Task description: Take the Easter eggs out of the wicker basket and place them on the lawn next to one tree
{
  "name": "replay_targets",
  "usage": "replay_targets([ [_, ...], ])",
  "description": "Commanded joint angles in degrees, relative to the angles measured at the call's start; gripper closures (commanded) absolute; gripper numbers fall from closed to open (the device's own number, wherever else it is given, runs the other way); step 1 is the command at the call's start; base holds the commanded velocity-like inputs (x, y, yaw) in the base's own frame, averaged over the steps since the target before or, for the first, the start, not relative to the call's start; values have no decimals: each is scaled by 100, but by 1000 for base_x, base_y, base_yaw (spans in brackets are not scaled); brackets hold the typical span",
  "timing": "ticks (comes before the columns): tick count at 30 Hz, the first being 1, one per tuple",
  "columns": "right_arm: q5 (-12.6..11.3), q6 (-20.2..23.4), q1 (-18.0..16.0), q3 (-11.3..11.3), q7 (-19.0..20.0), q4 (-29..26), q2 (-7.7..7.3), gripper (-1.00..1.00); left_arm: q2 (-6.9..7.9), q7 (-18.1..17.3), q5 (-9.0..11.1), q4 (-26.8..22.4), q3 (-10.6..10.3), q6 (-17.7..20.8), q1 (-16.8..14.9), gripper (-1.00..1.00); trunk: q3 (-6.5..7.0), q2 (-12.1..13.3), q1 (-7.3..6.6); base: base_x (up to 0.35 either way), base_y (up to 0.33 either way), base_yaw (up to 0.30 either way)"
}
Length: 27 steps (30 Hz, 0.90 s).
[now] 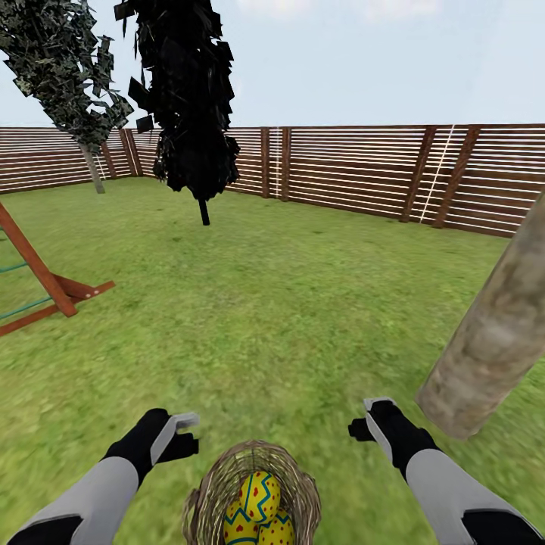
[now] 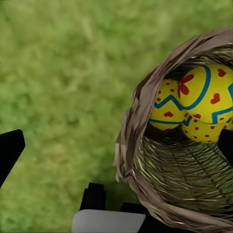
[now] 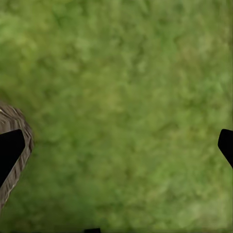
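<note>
The eggs (image 1: 259, 509) are seen in the basket (image 1: 219, 484), between both wide-open, empty hands; the left hand (image 1: 175, 435) is judged nearer than the right hand (image 1: 371, 421).

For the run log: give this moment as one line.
eggs: all three in wicker basket | left gripper: open, empty | right gripper: open, empty | tree: close on right

Black-leaved tree (image 1: 189, 98) stands beyond orange climbing frame (image 1: 45, 284).
</note>
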Motion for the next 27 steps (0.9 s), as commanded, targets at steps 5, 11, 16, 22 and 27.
replay_targets([
  [5, 17, 30, -5, 12, -7, -10, -12, -100, -47, 26, 29, -7, 3, 19, -1, -100, -5, -3, 0, 0, 0, 0],
  [11, 15, 29, -5, 10, 31, -29, -21, -100, -89, 25, 29, 12, -8, 18, -1, -100, -95, -204, 110, 0, 0, 0],
  [16, 12, 48, -7, -1, 648, -175, -28, -100, -98, 21, 29, 60, -6, 18, 3, -100, -185, -404, 219, 0, 0, 0],
  [22, 16, 66, -13, -351, 1930, -475, -60, -100, -158, 0, 29, 74, -8, 24, 4, -100, -293, -645, 351, 0, 0, 0],
  [27, 20, 71, -14, -673, 2146, -682, -72, -100, -185, 7, 29, 126, -6, 42, 25, -100, -382, -845, 461, 0, 0, 0],
])
